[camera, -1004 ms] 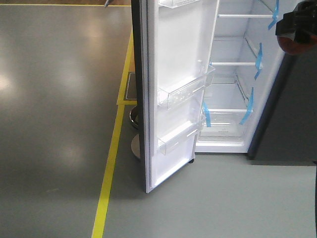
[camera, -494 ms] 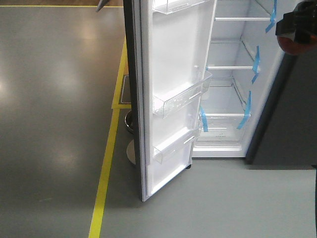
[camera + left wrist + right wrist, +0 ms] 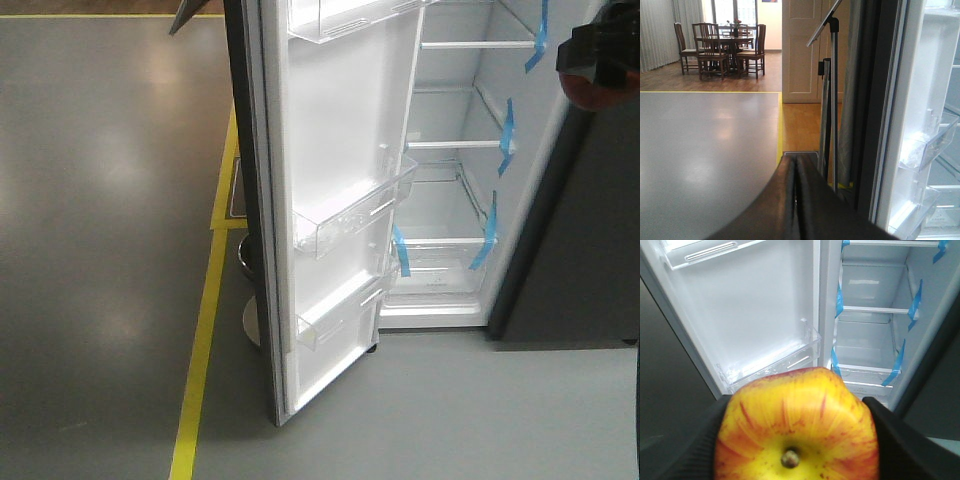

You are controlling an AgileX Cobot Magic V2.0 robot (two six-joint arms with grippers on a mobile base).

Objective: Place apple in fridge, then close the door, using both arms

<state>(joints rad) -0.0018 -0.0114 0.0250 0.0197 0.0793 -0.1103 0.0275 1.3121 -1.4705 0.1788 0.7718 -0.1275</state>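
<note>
The fridge [image 3: 455, 150] stands open ahead, white inside, with glass shelves marked by blue tape. Its door [image 3: 340, 200] swings out to the left, white inside with clear bins. My right gripper [image 3: 600, 62] is at the top right of the front view, shut on the red and yellow apple [image 3: 797, 430], which fills the lower right wrist view with its stem toward the camera; black fingers [image 3: 910, 440] flank it. The apple's red side shows in the front view [image 3: 598, 92]. My left gripper [image 3: 797, 172] is shut and empty, left of the door's outer edge [image 3: 875, 115].
A yellow floor line [image 3: 205, 330] runs left of the door. A black stand with a tilted panel [image 3: 832, 75] is behind the door. A dark grey unit [image 3: 580, 230] stands right of the fridge. A dining table with chairs [image 3: 722, 47] is far back.
The fridge and door have shifted left and slightly lower in the front view, showing more of the interior. The right gripper with the apple keeps its place in the frame.
</note>
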